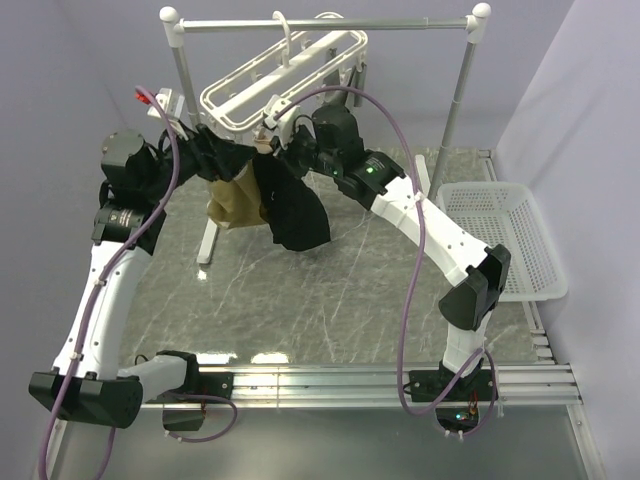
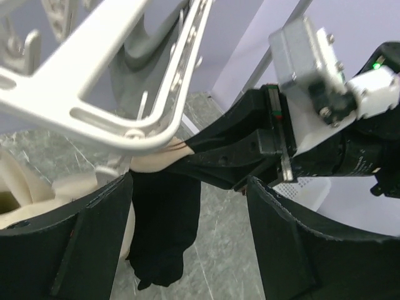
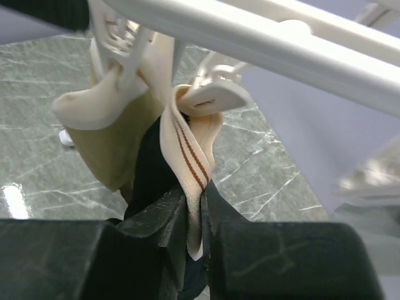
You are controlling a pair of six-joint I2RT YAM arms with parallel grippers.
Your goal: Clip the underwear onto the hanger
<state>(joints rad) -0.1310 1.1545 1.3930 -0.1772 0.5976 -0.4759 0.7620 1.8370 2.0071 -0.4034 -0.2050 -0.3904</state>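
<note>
The white hanger (image 1: 285, 70) hangs by its hook from the metal rail. The black underwear (image 1: 295, 212) dangles below its near corner. In the right wrist view its tan waistband (image 3: 187, 147), with two red-brown stripes, is pinched in a white clip (image 3: 215, 100) of the hanger (image 3: 262, 31). My right gripper (image 3: 203, 206) is shut on the waistband just below that clip; it also shows in the top view (image 1: 270, 140). My left gripper (image 2: 189, 181) is open and empty, close beside the hanger's corner (image 2: 134, 131). The black fabric (image 2: 162, 225) hangs beyond its fingers.
A tan garment (image 1: 235, 200) hangs clipped on the hanger just left of the underwear, and shows in the right wrist view (image 3: 115, 150). The metal rail (image 1: 330, 25) stands on grey posts at the back. A white mesh basket (image 1: 500, 235) sits at the table's right edge.
</note>
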